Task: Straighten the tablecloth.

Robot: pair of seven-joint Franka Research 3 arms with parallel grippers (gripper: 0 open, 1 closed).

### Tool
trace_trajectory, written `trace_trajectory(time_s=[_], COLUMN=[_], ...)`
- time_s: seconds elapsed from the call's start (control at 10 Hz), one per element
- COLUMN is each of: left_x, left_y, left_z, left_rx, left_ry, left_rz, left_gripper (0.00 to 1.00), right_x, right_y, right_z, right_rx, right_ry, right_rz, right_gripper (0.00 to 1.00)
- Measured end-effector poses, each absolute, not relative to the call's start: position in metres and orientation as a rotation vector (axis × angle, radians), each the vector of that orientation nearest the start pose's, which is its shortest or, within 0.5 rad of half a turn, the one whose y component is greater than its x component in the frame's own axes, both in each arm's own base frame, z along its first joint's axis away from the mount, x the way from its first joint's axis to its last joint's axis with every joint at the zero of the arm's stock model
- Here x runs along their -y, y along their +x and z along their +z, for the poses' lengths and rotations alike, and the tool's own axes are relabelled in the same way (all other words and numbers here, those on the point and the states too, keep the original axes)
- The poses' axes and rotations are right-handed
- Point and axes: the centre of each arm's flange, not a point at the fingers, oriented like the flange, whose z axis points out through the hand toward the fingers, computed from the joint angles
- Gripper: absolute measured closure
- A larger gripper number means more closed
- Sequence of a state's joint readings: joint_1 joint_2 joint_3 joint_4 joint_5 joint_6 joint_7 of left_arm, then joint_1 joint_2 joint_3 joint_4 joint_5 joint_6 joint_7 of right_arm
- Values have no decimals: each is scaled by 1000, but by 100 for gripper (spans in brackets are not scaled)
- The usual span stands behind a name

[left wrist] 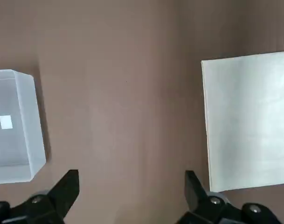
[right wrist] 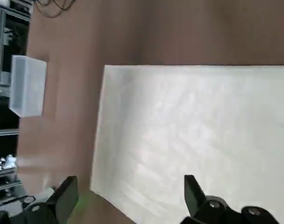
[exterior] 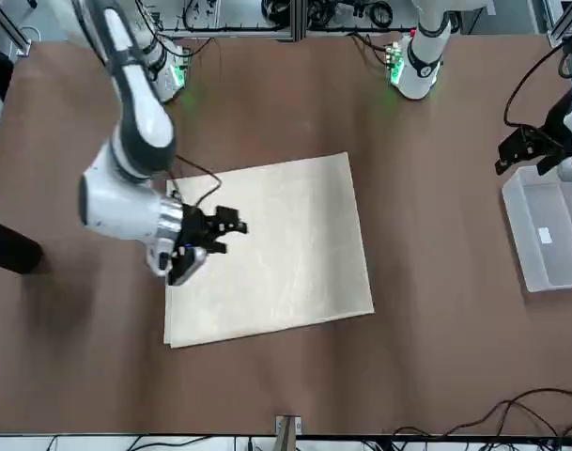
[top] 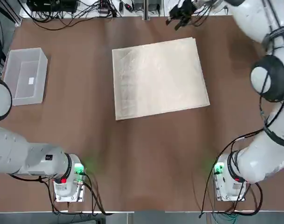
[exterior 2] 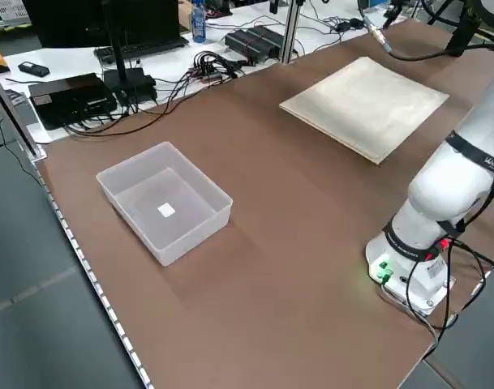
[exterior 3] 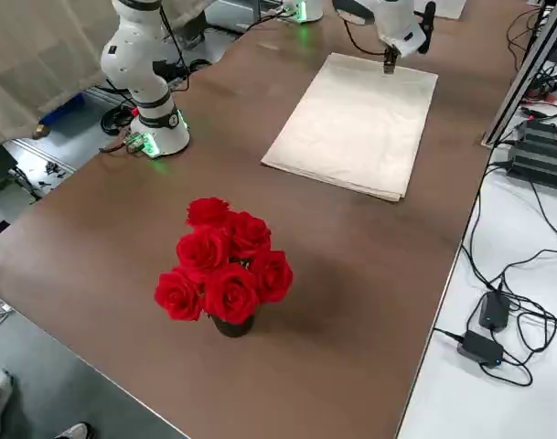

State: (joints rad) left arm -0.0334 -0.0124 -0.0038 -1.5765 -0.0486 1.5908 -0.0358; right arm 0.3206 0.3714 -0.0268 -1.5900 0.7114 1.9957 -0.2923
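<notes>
The tablecloth (top: 158,79) is a cream-beige sheet lying flat in the middle of the brown table, slightly askew to the table's edges, with layered edges showing (exterior 3: 356,123). My right gripper (top: 181,14) hangs high over the cloth's far right corner, fingers open with nothing between them (right wrist: 130,196); the cloth (right wrist: 193,135) fills the space far below them. My left gripper (exterior: 522,155) hovers at the table's left side between the bin and the cloth, open and holding nothing (left wrist: 130,191). The cloth's left edge (left wrist: 246,121) shows off to one side of it.
A translucent plastic bin (top: 25,74) with a small white slip inside stands at the far left of the table (exterior 2: 165,198). A bunch of red roses (exterior 3: 225,265) stands at the right side. Cables and boxes (exterior 2: 230,49) lie beyond the far edge.
</notes>
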Motion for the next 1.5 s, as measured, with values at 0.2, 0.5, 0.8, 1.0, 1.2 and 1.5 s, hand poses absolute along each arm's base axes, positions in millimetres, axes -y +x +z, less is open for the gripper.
trace_trajectory(time_s=[0.2,0.5,0.8,1.0,1.2,1.5], left_x=[26,25,25,25,25,26], left_y=[552,552,552,552,552,552], left_z=[631,631,631,631,631,631], left_rx=[-2,-1,-1,-1,-1,-2], left_ry=[-3191,-3191,-3191,-3191,-3191,-3191], left_rz=[-41,-41,-42,-42,-42,-42], left_gripper=[0,0,0,0,0,0], right_x=[-172,-85,-19,-1,-2,10], right_y=[630,617,597,586,581,566], right_z=[474,516,574,621,642,672], right_rx=[474,488,323,70,15,-43], right_ry=[-2656,-2882,-3087,-3211,-3222,-3166], right_rz=[-39,37,30,-22,-43,-78], right_gripper=[0,0,0,0,0,0])
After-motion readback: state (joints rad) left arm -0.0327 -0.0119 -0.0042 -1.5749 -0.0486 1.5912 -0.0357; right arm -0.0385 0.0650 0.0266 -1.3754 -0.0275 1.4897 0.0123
